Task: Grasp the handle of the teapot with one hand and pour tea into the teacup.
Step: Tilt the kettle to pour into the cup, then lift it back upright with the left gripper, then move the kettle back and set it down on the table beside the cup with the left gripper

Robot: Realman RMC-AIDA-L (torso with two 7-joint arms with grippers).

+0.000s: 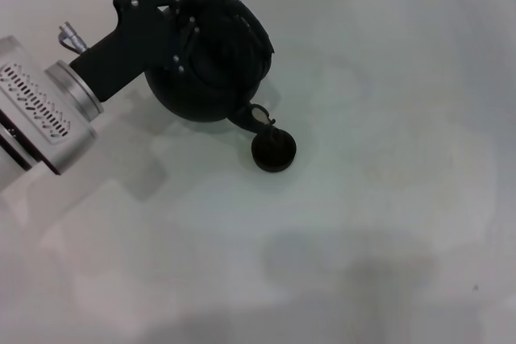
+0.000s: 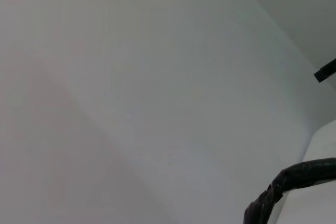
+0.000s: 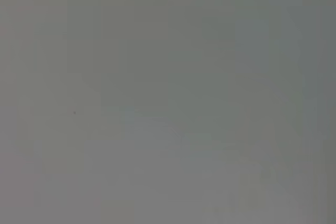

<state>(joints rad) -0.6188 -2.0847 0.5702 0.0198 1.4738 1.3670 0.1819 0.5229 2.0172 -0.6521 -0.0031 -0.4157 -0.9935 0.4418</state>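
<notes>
In the head view the round matte-black teapot (image 1: 208, 78) is tipped toward the right, its short spout (image 1: 256, 117) hanging just over the small dark teacup (image 1: 274, 151) on the white table. My left gripper (image 1: 187, 28) reaches in from the left and is shut on the handle at the pot's top, where its black fingers cover only part of the bail. A piece of the rough wrapped handle (image 2: 294, 179) shows in the left wrist view. The right gripper shows in no view.
The white table (image 1: 387, 199) stretches wide to the right of and in front of the cup. A faint shadow lies on it near the front edge. The right wrist view holds only a plain grey surface.
</notes>
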